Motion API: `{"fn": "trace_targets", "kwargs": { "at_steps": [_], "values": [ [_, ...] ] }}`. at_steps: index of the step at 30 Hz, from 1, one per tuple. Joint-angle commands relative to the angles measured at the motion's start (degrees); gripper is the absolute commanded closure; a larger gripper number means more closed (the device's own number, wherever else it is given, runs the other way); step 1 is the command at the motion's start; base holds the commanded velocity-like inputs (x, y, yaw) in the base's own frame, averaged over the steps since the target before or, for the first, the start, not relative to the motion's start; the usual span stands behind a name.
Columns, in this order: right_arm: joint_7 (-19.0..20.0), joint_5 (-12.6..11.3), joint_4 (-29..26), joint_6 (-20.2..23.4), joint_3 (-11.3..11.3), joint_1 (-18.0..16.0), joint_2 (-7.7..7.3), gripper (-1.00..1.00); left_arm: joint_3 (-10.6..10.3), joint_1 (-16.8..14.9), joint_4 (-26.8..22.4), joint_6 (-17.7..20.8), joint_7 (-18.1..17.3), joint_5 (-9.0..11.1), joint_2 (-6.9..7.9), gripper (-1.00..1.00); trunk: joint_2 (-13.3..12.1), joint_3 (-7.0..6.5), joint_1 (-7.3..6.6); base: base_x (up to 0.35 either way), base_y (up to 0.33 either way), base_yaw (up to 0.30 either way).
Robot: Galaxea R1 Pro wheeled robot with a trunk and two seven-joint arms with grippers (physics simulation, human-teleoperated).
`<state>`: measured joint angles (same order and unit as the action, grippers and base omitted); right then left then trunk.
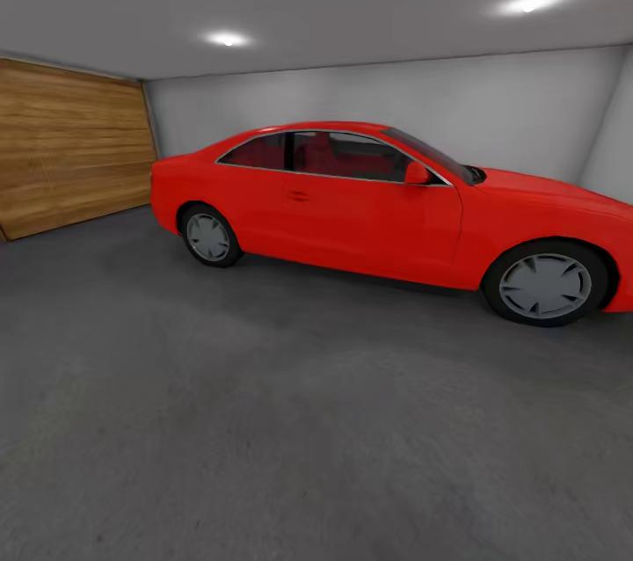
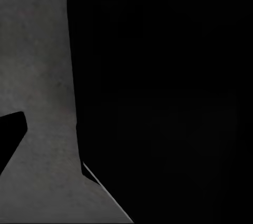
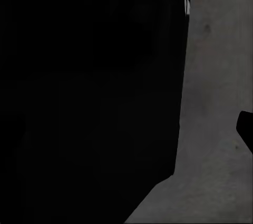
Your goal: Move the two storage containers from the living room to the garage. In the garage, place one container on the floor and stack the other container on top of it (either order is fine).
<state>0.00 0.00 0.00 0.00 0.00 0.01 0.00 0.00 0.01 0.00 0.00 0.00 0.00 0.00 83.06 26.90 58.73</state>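
In the garage, seen from the robot's head camera, a red coupe car stands side-on against the pale grey back wall, its nose toward the right of the frame and its tail toward the wood-plank door at the left. The car's long axis runs across the view, roughly parallel to the back wall, and the right edge of the frame cuts off its front end. Two wheels with grey hubs show, the rear one near the door and the front one at the right. Dark tinted side windows and a red door mirror sit along its flank. Two round ceiling lights glow on the grey ceiling.

The floor is rough, mottled dark grey concrete; it spreads from the car toward the camera, with the wide foreground stretch bare and lit unevenly.

In the left wrist view, a large black shape covers most of the frame, beside a strip of the same grey concrete and a small black tip at the frame's edge. In the right wrist view, a similar black mass blocks most of the picture, with concrete alongside it. Whether either pincer is spread or closed, or has hold of anything, cannot be told from these dark shapes.
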Motion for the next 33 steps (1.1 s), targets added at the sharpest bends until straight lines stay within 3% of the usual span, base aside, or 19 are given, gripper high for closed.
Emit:
{"fn": "trace_targets", "kwargs": {
  "at_steps": [1,17,33],
  "values": [
    [0.1,-0.2,-0.1,-0.3,0.3,-0.1,0.26,-1.00,0.2,-0.1,-0.3,-0.3,-0.1,0.1,0.11,-1.00,0.0,0.03,0.00,0.000,0.000,0.000],
    [0.1,-1.0,0.0,-0.2,5.5,-0.1,0.26,-1.00,0.4,-0.1,-1.3,-1.5,-0.1,0.2,0.45,-1.00,0.0,0.03,0.00,0.000,0.000,0.008],
    [0.1,-1.1,0.0,-0.3,10.6,-0.1,0.26,-1.00,0.6,-0.1,-1.3,-1.6,-0.2,0.2,0.44,-1.00,0.0,0.03,0.00,0.000,0.000,0.253]
  ]
}}
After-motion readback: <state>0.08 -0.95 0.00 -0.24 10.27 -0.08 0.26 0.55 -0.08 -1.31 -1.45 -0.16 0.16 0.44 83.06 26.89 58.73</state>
